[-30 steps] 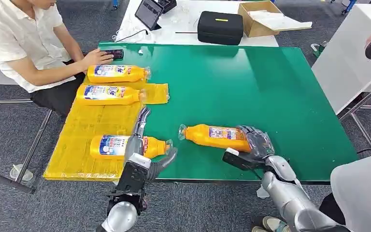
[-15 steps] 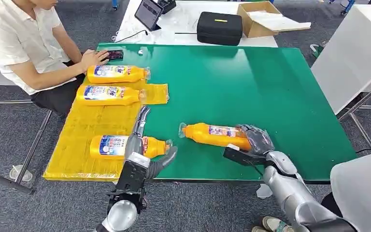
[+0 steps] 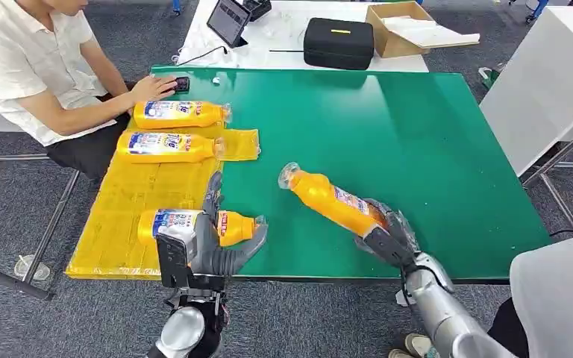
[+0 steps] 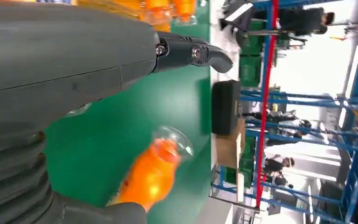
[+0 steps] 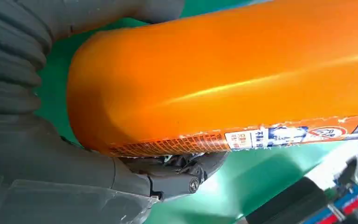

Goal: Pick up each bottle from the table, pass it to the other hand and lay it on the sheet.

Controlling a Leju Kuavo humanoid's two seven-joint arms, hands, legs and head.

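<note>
Head view: right hand (image 3: 390, 233) near table's (image 3: 418, 134) front edge, fingers clamped on base of orange bottle (image 3: 328, 197), bottle tilted, cap pointing far-left, off green surface. Left hand (image 3: 210, 239) at front-left, fingers apart, holding nothing, over bottle on sheet (image 3: 224, 226) lying on yellow sheet (image 3: 130, 194). Two more bottles (image 3: 168, 146) lie at sheet's far end.

Left wrist view: thumb (image 4: 191, 50) extended, free; lifted bottle (image 4: 151, 172) blurred beyond.

Right wrist view: fingers (image 5: 177, 175) wrapped under bottle's (image 5: 223, 79) base.
</note>
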